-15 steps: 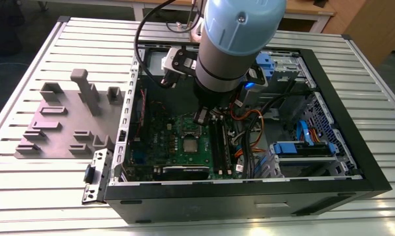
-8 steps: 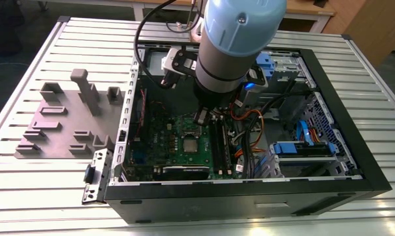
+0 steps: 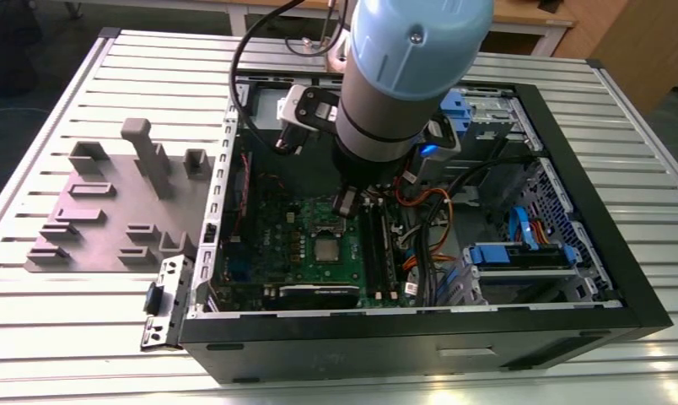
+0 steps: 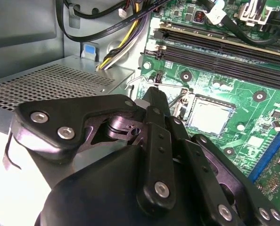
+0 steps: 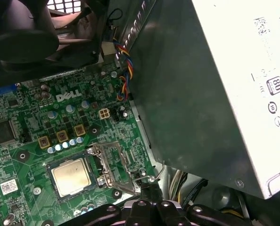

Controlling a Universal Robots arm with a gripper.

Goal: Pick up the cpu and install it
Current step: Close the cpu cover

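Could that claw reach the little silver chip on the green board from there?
Probably yes: the cpu lies uncovered, the metal frame open beside it, and the claw hangs close alongside, with that frame between.

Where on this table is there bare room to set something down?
Bare slats of the table lie between the grey fixture plate and the edge nearest the exterior camera, and on the exterior view's right of the computer case. Inside it is crowded: cables and the arm over the green board.

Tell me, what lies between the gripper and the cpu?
The socket's metal frame, shown in the first wrist view, lies between the gripper and the cpu.
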